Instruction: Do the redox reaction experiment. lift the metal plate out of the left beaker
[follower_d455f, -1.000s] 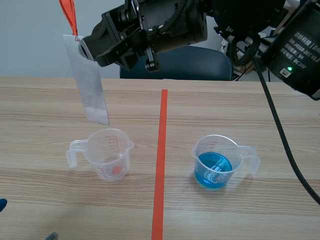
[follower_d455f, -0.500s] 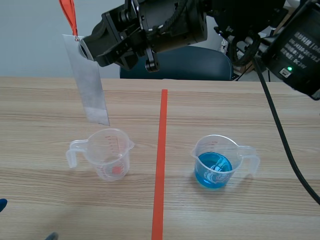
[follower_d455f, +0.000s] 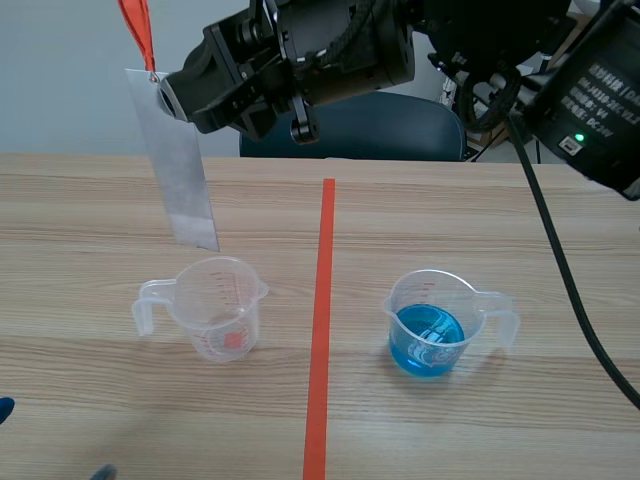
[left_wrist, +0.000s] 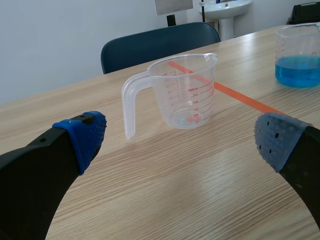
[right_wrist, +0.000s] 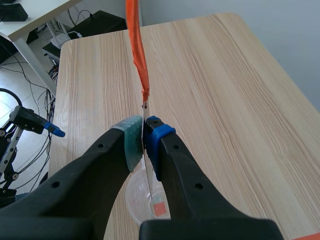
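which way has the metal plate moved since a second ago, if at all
No. The metal plate hangs unmoved, its lower corner at the same spot just above the rim of the left beaker.

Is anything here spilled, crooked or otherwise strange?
Nothing is spilled or damaged. The metal plate hangs slightly tilted from the right tool, clear above the left beaker; the blue liquid is all inside the right beaker.

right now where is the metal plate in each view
scene view: metal plate hangs upper left, above the left beaker, in the right gripper.
left wrist view: only a grey edge above the beaker, maybe its lower end; cannot tell.
right wrist view: edge-on, pinched between the gripper's fingers, above the beaker.
shared landmark: the left beaker.
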